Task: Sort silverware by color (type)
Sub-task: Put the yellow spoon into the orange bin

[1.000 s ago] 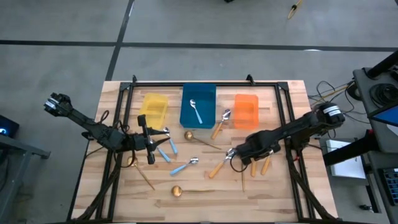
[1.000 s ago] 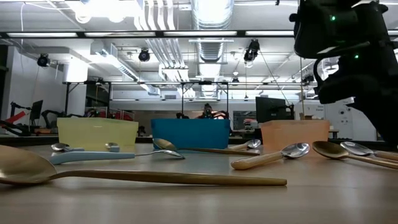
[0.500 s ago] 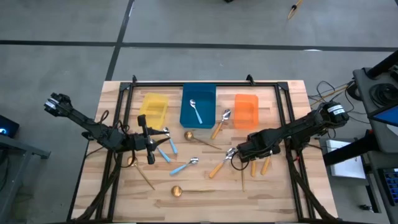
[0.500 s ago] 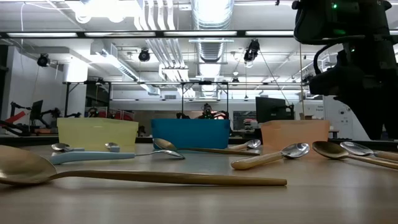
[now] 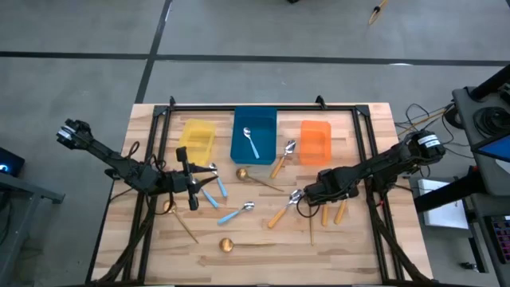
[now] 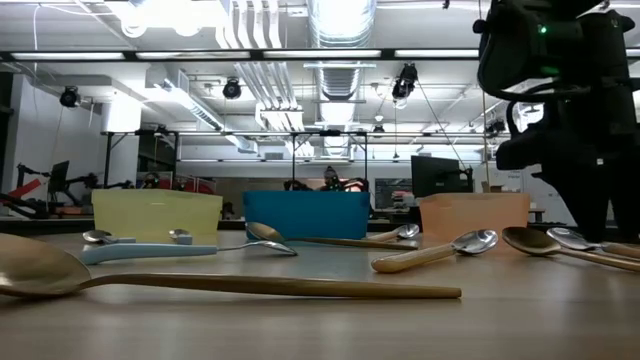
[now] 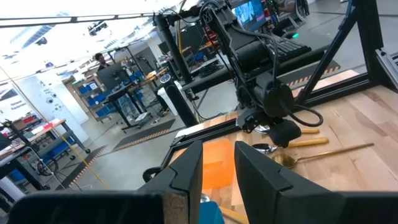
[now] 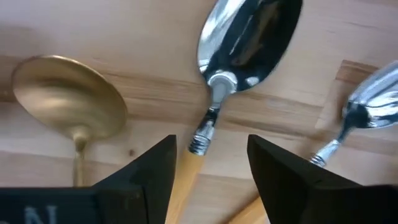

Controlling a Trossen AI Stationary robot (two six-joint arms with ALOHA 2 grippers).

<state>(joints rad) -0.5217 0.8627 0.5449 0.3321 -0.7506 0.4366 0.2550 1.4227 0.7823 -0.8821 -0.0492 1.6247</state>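
Observation:
The silverware lies scattered on the wooden table (image 5: 351, 247): gold spoons (image 5: 247, 245), blue-handled spoons (image 5: 237, 212) and orange-handled spoons (image 5: 280, 159). My right gripper (image 5: 301, 199) points down, open. Its fingers stand on either side of the neck (image 8: 200, 140) of an orange-handled spoon (image 5: 281, 213) that lies flat on the wood. A gold spoon's bowl (image 8: 68, 106) lies beside it. My left gripper (image 5: 191, 190) hangs level above the table's left half, fingers (image 7: 186, 171) a little apart with nothing between them.
A yellow bin (image 5: 197, 137), a blue bin (image 5: 263, 119) with one blue-handled spoon (image 5: 251, 142) inside and an orange bin (image 5: 315, 142) stand in a row at the far side. Two more orange-handled spoons (image 5: 333, 212) lie just on the near side of my right gripper. A black frame (image 5: 239, 108) borders the table.
My right arm's wrist has turned a little over the orange-handled spoon, staying above the same spot. The spoons lie as before.

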